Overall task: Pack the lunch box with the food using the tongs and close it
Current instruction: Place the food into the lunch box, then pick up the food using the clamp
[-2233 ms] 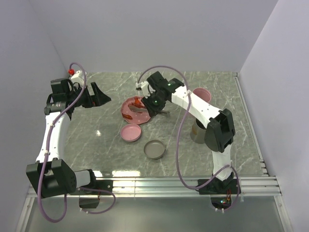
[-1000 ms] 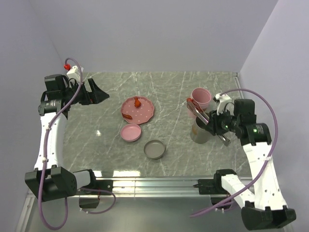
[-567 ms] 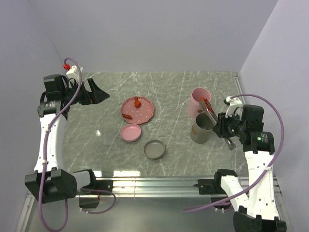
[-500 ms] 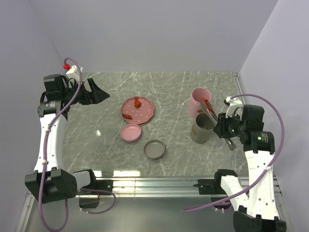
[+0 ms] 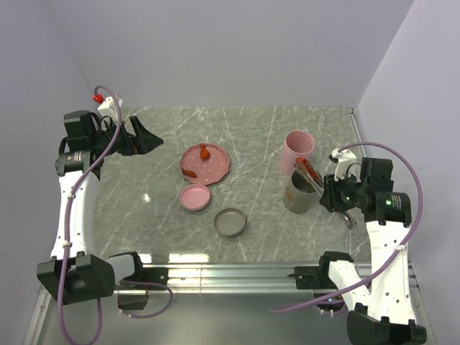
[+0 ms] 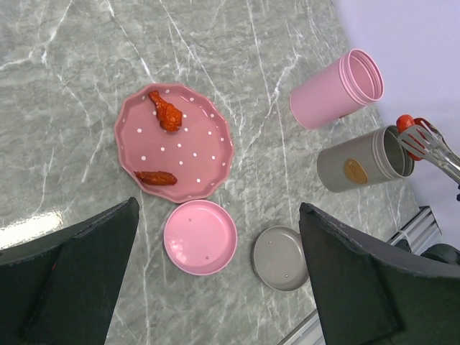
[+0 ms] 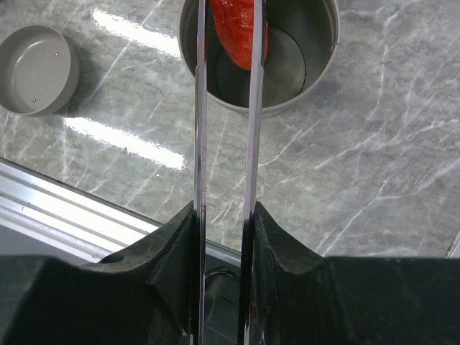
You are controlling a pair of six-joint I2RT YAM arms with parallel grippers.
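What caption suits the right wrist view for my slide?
Right arm's jaws clamp the silver tongs, which hold a red food piece over the open grey tub.

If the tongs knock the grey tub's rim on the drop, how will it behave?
Likely to tip rather than slide: the grey tub looks tall and narrow and stands free. Its visible floor looks bare, so probably light. The tongs hold a red piece right above its mouth, so rim contact seems possible.

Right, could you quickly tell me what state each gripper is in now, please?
Left gripper: open, holding nothing.
Right gripper: shut on the tongs, which pinch a red food piece over the grey tub.
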